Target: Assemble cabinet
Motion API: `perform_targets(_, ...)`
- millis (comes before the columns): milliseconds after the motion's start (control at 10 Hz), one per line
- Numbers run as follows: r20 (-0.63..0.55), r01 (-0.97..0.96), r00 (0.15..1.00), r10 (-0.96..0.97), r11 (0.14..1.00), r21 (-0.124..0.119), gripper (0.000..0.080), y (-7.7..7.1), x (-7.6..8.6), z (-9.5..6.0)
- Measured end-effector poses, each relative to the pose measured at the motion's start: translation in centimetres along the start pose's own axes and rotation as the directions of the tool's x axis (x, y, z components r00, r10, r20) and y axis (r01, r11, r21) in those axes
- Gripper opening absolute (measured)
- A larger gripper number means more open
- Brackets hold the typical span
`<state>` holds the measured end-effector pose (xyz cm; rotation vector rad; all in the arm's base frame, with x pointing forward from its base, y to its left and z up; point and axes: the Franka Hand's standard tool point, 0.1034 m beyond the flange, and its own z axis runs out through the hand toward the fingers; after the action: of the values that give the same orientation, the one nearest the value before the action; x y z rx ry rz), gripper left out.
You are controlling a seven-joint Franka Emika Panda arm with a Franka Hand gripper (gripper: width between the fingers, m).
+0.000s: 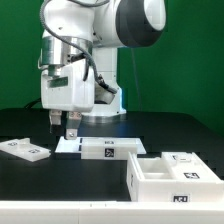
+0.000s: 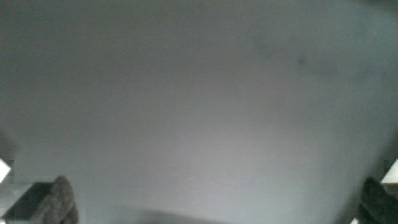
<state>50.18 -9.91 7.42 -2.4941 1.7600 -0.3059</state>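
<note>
**Pincer apart above the table, cabinet off to the side**

On my exterior feed the pincer (image 1: 62,128) hangs pointing down over the dark table (image 1: 60,195), towards the exterior view's left and far from the camera. I read it as spread apart. In the wrist feed one of its fingers (image 2: 45,203) sits at one lower corner and the other at the opposite corner, with only blurred grey surface between them. It holds nothing.

The cabinet (image 1: 150,182) stands on the table at the exterior view's right, near the camera and well apart from the pincer. It is a white, thick-walled box with its hollow facing up, and I see black-and-white tags on its near wall and upper face.

A long white tagged part (image 1: 110,150) lies between the two, just beside the pincer. A flat white tagged piece (image 1: 25,149) lies at the exterior view's left.
</note>
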Motion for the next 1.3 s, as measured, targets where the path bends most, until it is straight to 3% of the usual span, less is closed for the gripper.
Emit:
perform_targets(200,0.002,0.050,0.999,-0.050,0.999,0.000,0.0797,0.8,0.4,0.2)
perform_targets(400,0.140,0.063,0.988,-0.061,0.998,-0.015,0.0797,4.1,1.1,0.9)
perform_targets(600,0.251,0.051,0.967,-0.050,0.999,0.002,0.0797,7.4,3.3,0.7)
perform_targets(1100,0.256,0.068,0.964,-0.065,0.998,-0.003,0.0797,8.1,3.3,0.8)
perform_targets(1200,0.269,0.155,0.952,-0.147,0.988,-0.009,0.0797,9.0,3.1,1.0)
perform_targets(1300,0.272,0.186,0.947,-0.170,0.982,-0.036,0.0797,10.0,3.1,1.5)
